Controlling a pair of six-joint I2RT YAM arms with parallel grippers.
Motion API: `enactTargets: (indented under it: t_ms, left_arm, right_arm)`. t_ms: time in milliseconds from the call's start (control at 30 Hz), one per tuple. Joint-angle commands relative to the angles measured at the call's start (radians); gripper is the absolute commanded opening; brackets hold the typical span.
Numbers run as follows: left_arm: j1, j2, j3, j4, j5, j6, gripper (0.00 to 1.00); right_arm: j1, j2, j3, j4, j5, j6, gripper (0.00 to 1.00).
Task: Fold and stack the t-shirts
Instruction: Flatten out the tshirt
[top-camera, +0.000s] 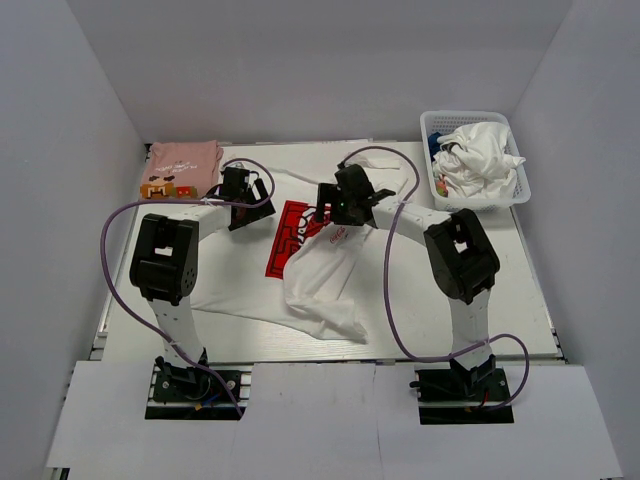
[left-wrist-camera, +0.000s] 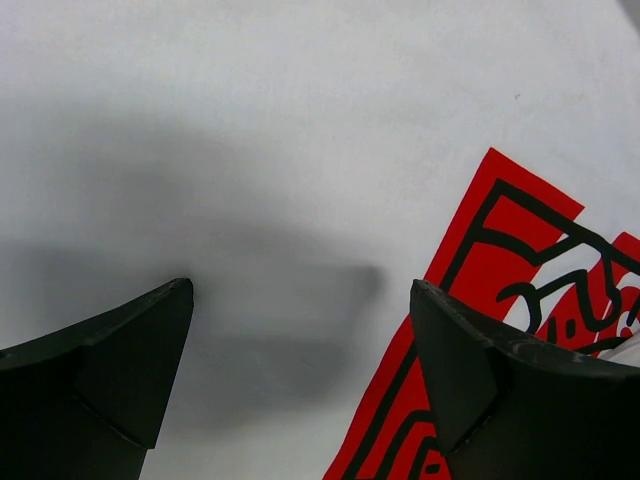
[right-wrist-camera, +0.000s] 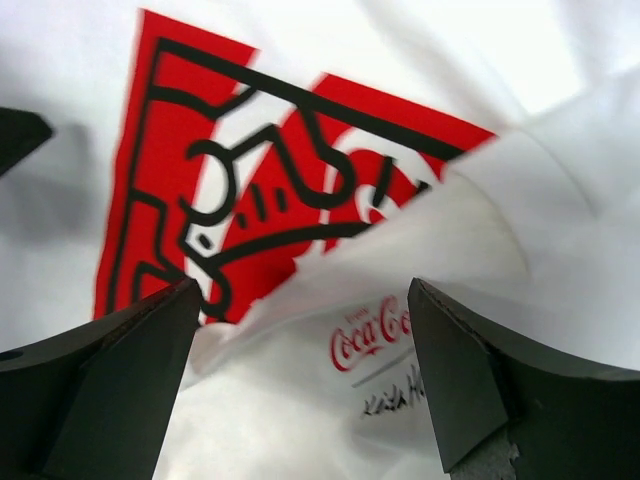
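Right pincer (right-wrist-camera: 302, 290) frames Coca-Cola script (right-wrist-camera: 372, 335) on white t-shirt (right-wrist-camera: 480, 250), unreadable overhead.

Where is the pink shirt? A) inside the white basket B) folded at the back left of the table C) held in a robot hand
B: the pink shirt lies folded at the back left corner of the table, far from the basket.

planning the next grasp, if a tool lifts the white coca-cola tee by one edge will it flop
Probably floppy: the white tee lies creased, a flap folded over its red print. Pushed, it would likely bunch, as its wrinkles suggest.
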Motion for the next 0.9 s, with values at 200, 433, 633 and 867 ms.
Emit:
enactTargets:
  t_ms: [200, 433, 633, 867]
  left_arm:
    - [0.012, 0.049, -0.034, -0.079, 0.005, -0.003, 1.0]
    - [0.012, 0.058, -0.034, -0.079, 0.005, -0.003, 1.0]
    - [0.012, 0.058, -0.034, -0.079, -0.005, -0.003, 1.0]
    - [0.012, 0.058, -0.025, -0.079, -0.005, -0.003, 1.0]
  right_arm:
    - [0.023, 0.018, 0.099, -0.157, 0.098, 0.075, 0.9]
    - [0.029, 0.057, 0.144, -0.177, 0.081, 0.091, 0.9]
    - [0.03, 0.092, 0.159, -0.2, 0.097, 0.123, 0.87]
    - [0.024, 0.152, 0.246, -0.212, 0.118, 0.146, 0.57]
